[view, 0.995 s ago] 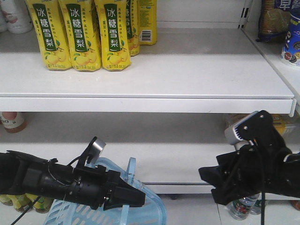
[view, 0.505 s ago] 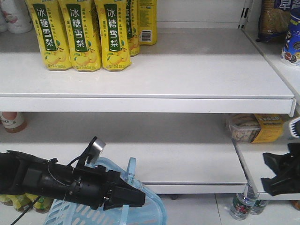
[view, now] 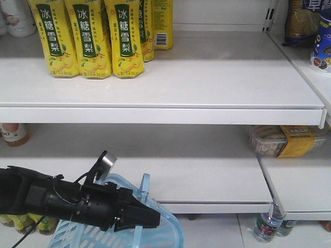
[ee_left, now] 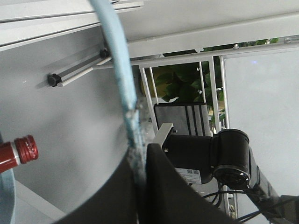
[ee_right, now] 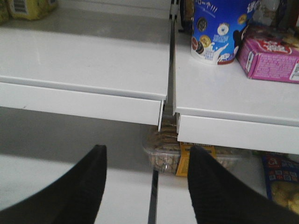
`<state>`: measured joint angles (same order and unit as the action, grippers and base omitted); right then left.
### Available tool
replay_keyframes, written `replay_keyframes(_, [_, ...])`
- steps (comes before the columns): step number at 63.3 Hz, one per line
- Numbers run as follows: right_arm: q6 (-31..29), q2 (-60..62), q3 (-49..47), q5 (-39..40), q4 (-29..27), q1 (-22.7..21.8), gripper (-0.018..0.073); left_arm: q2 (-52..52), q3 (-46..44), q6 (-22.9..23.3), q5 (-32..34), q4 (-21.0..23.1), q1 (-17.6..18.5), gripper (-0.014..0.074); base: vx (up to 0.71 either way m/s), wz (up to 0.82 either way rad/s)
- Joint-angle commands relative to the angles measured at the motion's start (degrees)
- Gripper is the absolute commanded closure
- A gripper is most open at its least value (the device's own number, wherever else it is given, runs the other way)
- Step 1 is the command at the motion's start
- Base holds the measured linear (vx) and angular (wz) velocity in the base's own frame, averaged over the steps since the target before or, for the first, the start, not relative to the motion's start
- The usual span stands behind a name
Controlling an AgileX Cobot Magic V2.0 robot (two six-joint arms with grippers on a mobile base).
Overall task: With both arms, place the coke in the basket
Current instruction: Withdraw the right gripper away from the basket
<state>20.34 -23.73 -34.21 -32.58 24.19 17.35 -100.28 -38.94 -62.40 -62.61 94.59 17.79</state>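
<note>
Wide bare run of upper shelf [view: 217, 77] from center toward 3 o'clock; yellow drink cartons [view: 85, 39] crowded at 11 o'clock. Middle shelf [view: 196, 175] bare across center, blocked at 3 o'clock by a clear snack tub [view: 282, 140]. At 7 o'clock, left gripper [view: 150, 217] clamped on basket [view: 165, 230] handle [ee_left: 122, 88], filling that corner. Right gripper [ee_right: 147, 186] spread before the shelf gap.

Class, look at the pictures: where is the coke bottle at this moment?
Only its red-capped neck shows, at the left edge of the left wrist view: the coke, just above a sliver of the basket rim and left of the handle pinched in the left tool.
</note>
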Motion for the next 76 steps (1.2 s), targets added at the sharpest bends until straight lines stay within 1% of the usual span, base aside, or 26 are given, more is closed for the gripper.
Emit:
replay_keyframes(1, [-2.9, 3.3, 1.1, 5.1, -0.6, -0.1, 0.0181, 3.1, -1.4, -1.1, -5.0, 7.4, 0.1, 0.0603, 0.00, 0.00])
replay_keyframes(6, [-3.9, 6.2, 5.3, 6.6, -1.7, -0.1, 0.0181, 3.1, -1.4, -1.1, -5.0, 7.4, 0.1, 0.0603, 0.00, 0.00])
replay_keyframes(17, [-3.9, 13.8, 13.8, 10.7, -4.1, -0.1, 0.0181, 3.1, -1.4, -1.1, -5.0, 7.4, 0.1, 0.0603, 0.00, 0.00])
replay_keyframes(20, [-4.0, 15.6, 14.5, 12.6, -3.6, -0.1, 0.0181, 3.1, -1.4, -1.1, -5.0, 7.4, 0.1, 0.0603, 0.00, 0.00])
replay_keyframes(25, [-4.2, 17.3, 15.4, 11.9, -3.3, -0.1, 0.0181, 3.1, -1.4, -1.1, -5.0, 7.4, 0.1, 0.0603, 0.00, 0.00])
replay_keyframes(31, [-4.1, 17.5, 17.0, 8.5, -5.6, -0.1, 0.0181, 3.1, -1.4, -1.1, -5.0, 7.4, 0.1, 0.0603, 0.00, 0.00])
replay_keyframes(37, [-4.2, 17.5, 19.0, 7.6, -7.9, -0.1, 0.0181, 3.1, -1.4, -1.1, -5.0, 7.4, 0.1, 0.0603, 0.00, 0.00])
replay_keyframes(47, [-4.2, 17.4, 19.9, 11.4, -7.7, -0.1, 0.0181, 3.1, -1.4, -1.1, -5.0, 7.4, 0.1, 0.0603, 0.00, 0.00])
replay_keyframes(57, [-5.6, 17.4, 19.9, 11.3, -6.7, -0.1, 0.0191, 3.1, -1.4, -1.1, -5.0, 7.4, 0.1, 0.0603, 0.00, 0.00])
replay_keyframes(61, [-5.7, 17.4, 19.9, 11.3, -6.5, -0.1, 0.0229, 3.1, -1.4, -1.1, -5.0, 7.4, 0.1, 0.0603, 0.00, 0.00])
replay_keyframes(63, [-5.7, 17.4, 19.9, 11.6, -6.5, -0.1, 0.0267, 3.1, -1.4, -1.1, -5.0, 7.4, 0.1, 0.0603, 0.00, 0.00])
replay_keyframes(68, [-5.7, 17.4, 19.9, 11.8, -6.3, -0.1, 0.0391, 3.1, -1.4, -1.1, -5.0, 7.4, 0.1, 0.0603, 0.00, 0.00])
replay_keyframes(69, [-5.7, 17.4, 19.9, 11.8, -6.1, -0.1, 0.0430, 3.1, -1.4, -1.1, -5.0, 7.4, 0.1, 0.0603, 0.00, 0.00])
replay_keyframes(74, [-5.7, 17.4, 19.9, 11.7, -5.5, -0.1, 0.0570, 3.1, -1.4, -1.1, -5.0, 7.4, 0.1, 0.0603, 0.00, 0.00])
replay_keyframes(76, [-5.4, 17.4, 19.9, 11.7, -5.5, -0.1, 0.0575, 3.1, -1.4, -1.1, -5.0, 7.4, 0.1, 0.0603, 0.00, 0.00])
